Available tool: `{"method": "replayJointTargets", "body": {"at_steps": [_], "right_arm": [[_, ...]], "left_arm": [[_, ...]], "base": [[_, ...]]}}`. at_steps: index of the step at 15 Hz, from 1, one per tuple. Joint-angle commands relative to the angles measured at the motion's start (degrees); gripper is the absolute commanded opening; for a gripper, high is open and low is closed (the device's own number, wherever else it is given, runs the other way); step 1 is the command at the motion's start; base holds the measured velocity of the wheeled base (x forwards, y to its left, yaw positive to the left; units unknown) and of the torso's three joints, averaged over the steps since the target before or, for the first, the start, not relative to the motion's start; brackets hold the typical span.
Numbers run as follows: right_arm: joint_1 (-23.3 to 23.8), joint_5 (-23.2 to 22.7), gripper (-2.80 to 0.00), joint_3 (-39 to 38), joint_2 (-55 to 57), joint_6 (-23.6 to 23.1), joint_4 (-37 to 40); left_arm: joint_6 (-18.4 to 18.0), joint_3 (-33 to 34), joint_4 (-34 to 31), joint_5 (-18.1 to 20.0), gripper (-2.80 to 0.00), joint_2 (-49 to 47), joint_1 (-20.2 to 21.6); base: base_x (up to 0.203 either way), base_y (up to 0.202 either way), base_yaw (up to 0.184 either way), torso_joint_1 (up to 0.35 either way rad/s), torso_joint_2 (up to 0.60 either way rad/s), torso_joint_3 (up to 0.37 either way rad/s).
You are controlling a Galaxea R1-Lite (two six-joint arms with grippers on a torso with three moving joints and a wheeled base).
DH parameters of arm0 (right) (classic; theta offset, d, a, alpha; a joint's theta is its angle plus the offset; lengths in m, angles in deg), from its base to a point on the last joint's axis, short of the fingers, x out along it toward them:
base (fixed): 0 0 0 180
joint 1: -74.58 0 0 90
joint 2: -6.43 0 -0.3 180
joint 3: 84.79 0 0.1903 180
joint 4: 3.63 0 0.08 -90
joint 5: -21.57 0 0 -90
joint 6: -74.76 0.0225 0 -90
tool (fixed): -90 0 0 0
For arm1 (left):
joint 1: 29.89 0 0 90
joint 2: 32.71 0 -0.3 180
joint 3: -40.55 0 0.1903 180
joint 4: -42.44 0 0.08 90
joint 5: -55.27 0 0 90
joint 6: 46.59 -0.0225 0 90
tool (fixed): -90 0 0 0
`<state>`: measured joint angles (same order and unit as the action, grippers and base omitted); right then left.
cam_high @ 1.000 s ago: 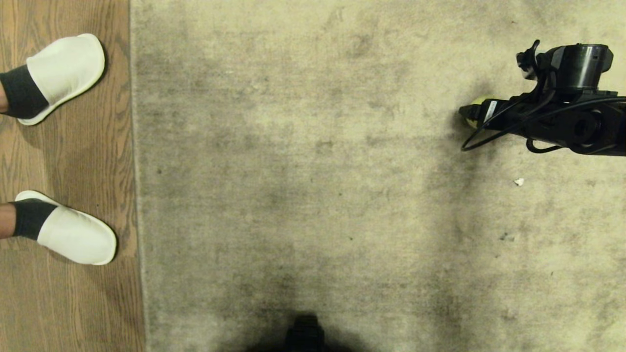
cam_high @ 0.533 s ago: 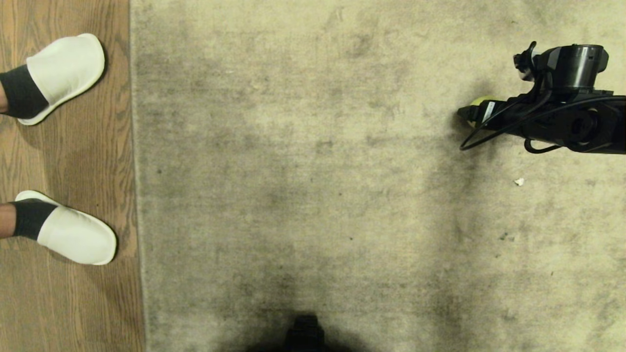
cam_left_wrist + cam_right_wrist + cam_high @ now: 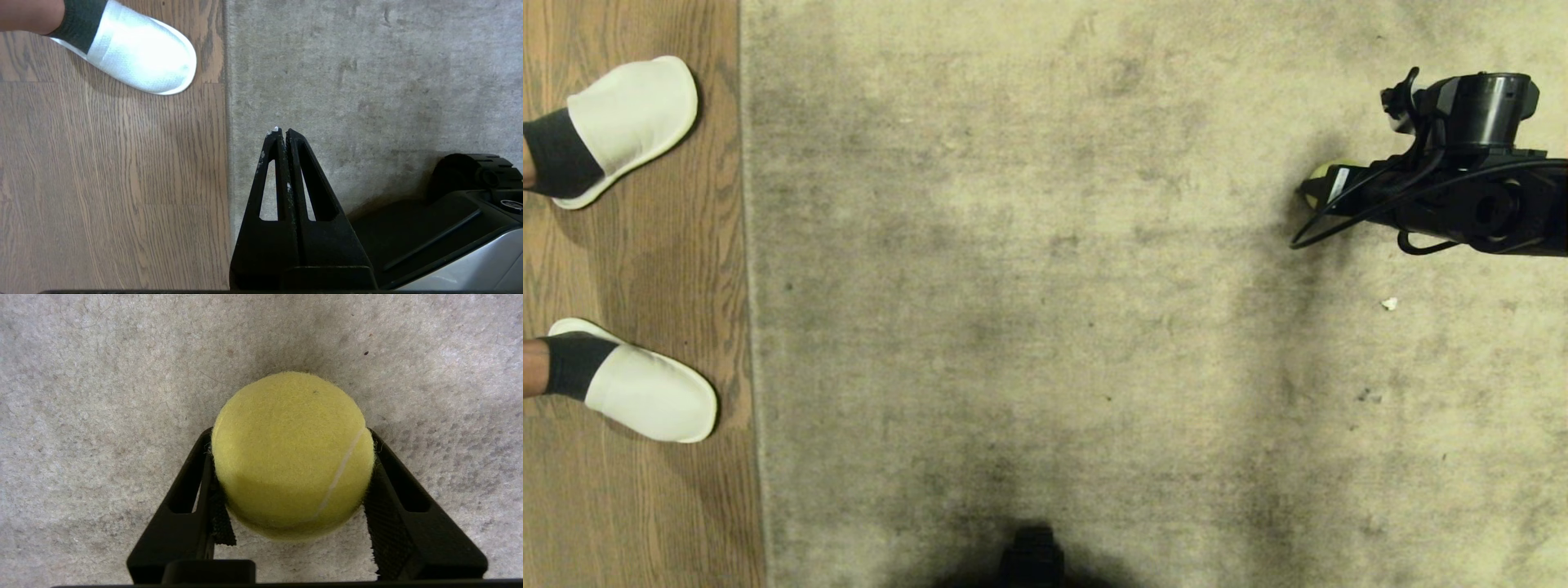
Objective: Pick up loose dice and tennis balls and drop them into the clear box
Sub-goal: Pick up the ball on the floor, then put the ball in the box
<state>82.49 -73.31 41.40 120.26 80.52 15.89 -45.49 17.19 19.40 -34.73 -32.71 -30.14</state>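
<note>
**Ball in the right gripper, on the rug**

Your right gripper (image 3: 292, 473) is pinching the ball (image 3: 292, 455), both pads pressed to its sides as it sits on the rug (image 3: 81, 396). It looks light, fuzzy and springy, so it should grip well; hold across the widest part or it may squirt out. The head view shows only a yellow sliver at right, beneath the arm, plus a person's slippers (image 3: 633, 122) at left. The left gripper (image 3: 282, 132) hangs pressed together, empty. No box in view
</note>
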Motion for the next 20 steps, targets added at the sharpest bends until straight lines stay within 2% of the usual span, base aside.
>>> {"method": "replayJointTargets", "body": {"at_steps": [1,4,9,12,16,20], "right_arm": [[0.0,-0.05,-2.8,-0.06,-0.33,0.05,0.04],[0.06,-0.05,-2.8,0.66,-2.45,0.25,3.53],[2.12,0.29,-2.8,9.01,-7.22,0.66,13.26],[2.73,0.31,-2.8,7.6,-12.99,0.68,15.88],[2.88,-0.05,-2.8,-5.11,-25.42,0.75,16.19],[2.89,-1.11,-2.8,-23.98,-41.0,0.8,16.0]], "left_arm": [[0.05,0.09,0.02,0.0,-2.8,0.0,-0.02],[0.05,0.09,0.02,0.0,-2.8,0.0,-0.1],[0.05,0.09,0.02,0.0,-2.8,0.0,-0.02],[0.05,0.09,0.02,0.0,-2.8,0.0,-0.02],[0.05,0.09,0.02,0.0,-2.8,0.0,-0.02],[0.05,0.09,0.02,0.0,-2.8,0.0,-0.11]], "base": [[0.0,0.0,0.0,0.0,0.0,0.0],[0.0,0.0,0.0,0.0,0.0,0.0],[0.0,0.0,0.0,0.0,0.0,0.0],[0.0,0.0,0.0,0.0,0.0,0.0],[0.0,0.0,0.0,0.0,0.0,0.0],[0.0,0.0,0.0,0.0,0.0,0.0]]}}
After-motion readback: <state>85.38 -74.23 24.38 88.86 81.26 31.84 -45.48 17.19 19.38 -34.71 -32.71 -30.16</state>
